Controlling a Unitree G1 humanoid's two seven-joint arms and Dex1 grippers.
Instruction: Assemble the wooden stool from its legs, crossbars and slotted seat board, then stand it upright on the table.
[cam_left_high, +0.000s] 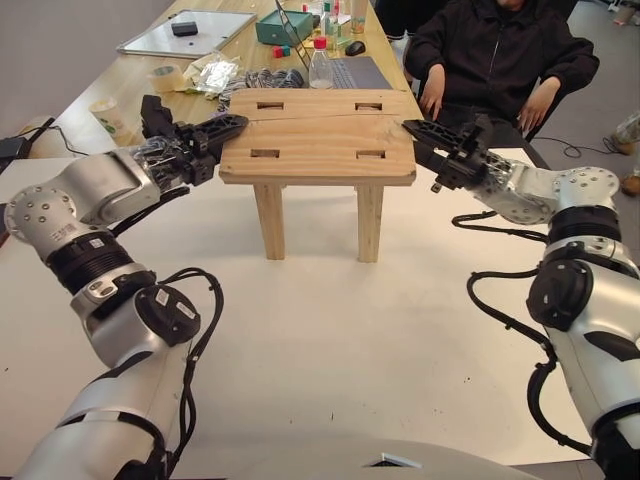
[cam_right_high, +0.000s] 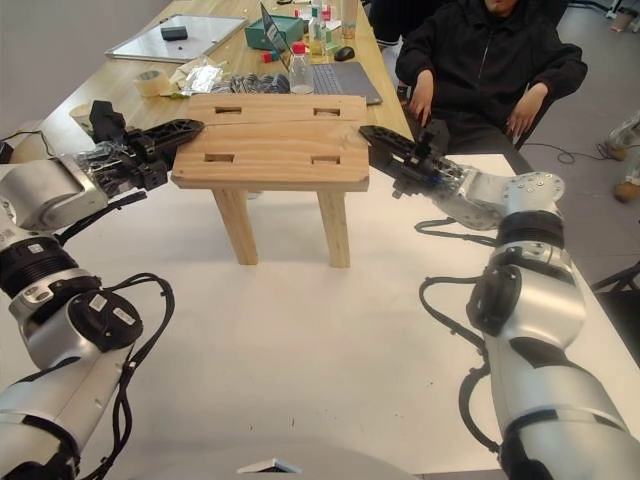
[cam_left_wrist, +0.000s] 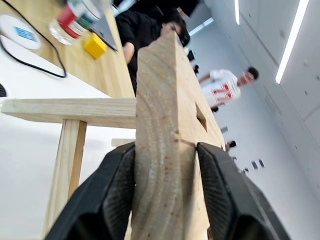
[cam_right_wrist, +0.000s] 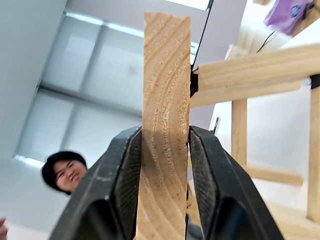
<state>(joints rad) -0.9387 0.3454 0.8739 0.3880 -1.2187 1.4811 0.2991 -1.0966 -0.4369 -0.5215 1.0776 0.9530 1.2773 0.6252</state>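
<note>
White tabletop up front, butting up against a long pale wooden table littered with desk clutter, with grey floor off to the right. Overhead you get long white strip lights, plus big pale window panels.

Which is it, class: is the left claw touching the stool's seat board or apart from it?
Touching. In the left wrist view the left claw clamps the seat board, both fingers flat against its faces.
</note>
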